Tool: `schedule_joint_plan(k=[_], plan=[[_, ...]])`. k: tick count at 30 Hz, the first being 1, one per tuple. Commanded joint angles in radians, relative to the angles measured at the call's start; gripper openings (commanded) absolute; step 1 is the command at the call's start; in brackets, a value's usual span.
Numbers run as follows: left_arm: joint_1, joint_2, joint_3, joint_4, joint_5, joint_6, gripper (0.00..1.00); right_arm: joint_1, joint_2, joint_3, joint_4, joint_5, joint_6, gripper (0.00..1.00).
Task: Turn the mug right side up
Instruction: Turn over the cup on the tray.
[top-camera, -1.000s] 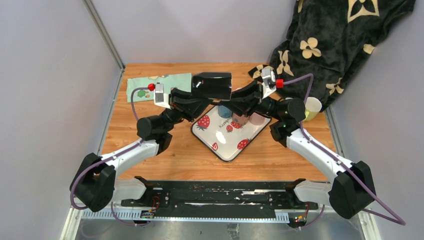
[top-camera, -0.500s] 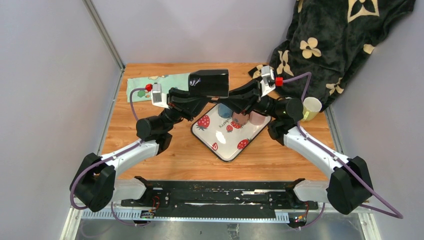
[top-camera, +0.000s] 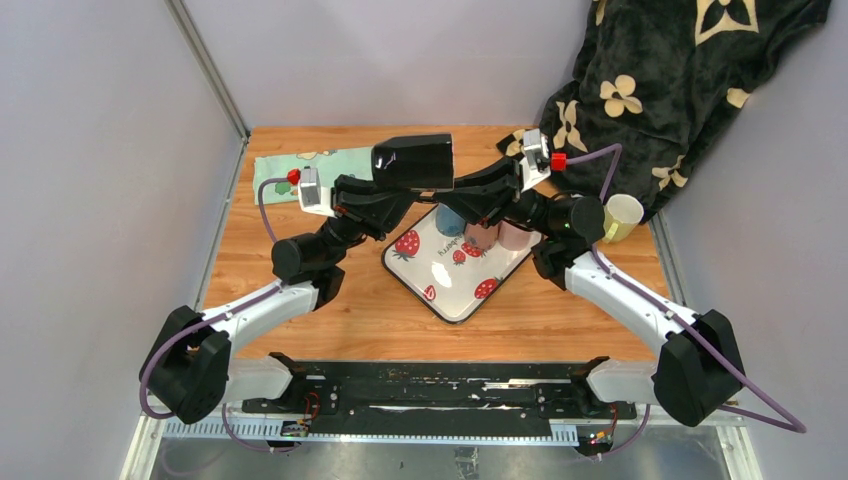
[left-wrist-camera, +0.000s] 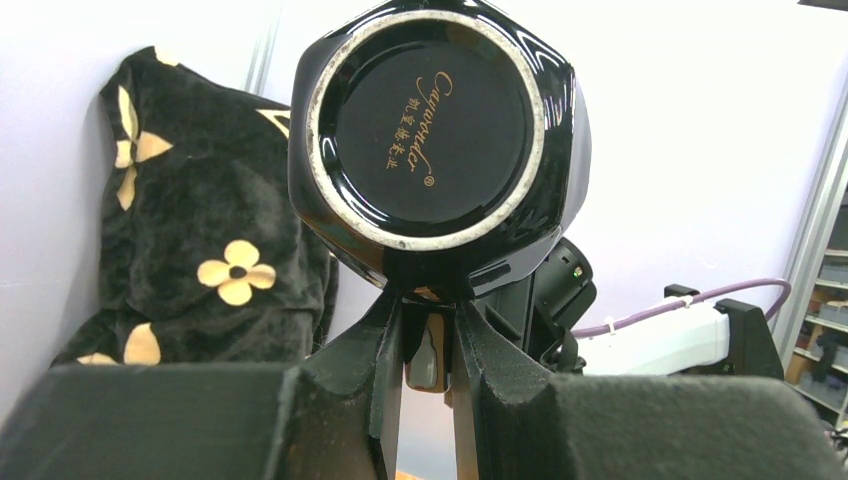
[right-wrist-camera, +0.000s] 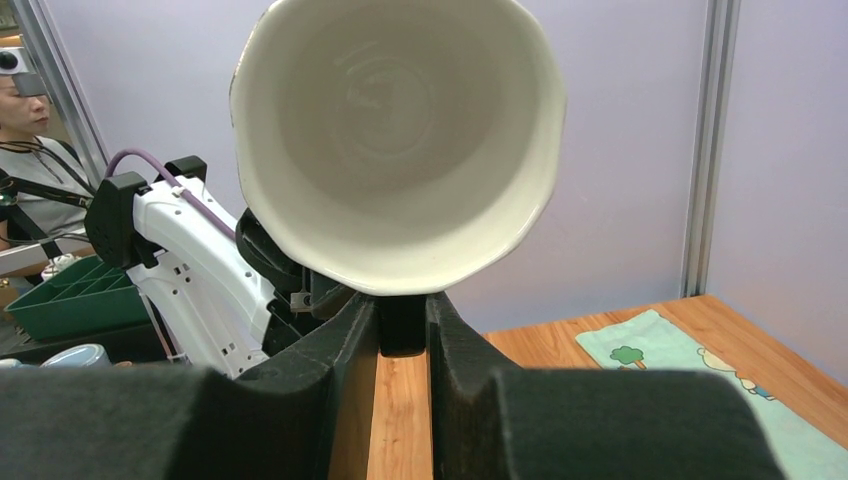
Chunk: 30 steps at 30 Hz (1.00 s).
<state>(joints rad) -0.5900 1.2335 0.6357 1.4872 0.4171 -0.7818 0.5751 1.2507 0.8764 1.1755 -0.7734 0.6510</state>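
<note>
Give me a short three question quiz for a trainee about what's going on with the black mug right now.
1. True or false: the mug stands upright with its mouth facing up.
2. What does the left wrist camera see of the mug? A: its white inside. B: its black base with gold writing. C: only its handle.
3. Which fingers grip the mug?

Key:
1. False. It is held sideways in the air.
2. B.
3. Both the left fingers and the right fingers, both at its handle.
</note>
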Motion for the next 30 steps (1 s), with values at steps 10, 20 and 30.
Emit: schedule_joint_plan(k=[10, 20, 30], plan=[[-0.031, -0.017, 0.037, 0.054, 0.042, 0.006, 0.00, 0.047, 0.016, 0.060, -0.001, 0.018, 0.004, 0.27], [-0.031, -0.016, 0.034, 0.054, 0.035, 0.013, 0.00, 0.054, 0.011, 0.059, -0.008, 0.017, -0.005, 0.26], [-0.032, -0.015, 0.027, 0.053, 0.033, 0.014, 0.00, 0.053, -0.008, 0.042, -0.004, 0.055, -0.005, 0.15]])
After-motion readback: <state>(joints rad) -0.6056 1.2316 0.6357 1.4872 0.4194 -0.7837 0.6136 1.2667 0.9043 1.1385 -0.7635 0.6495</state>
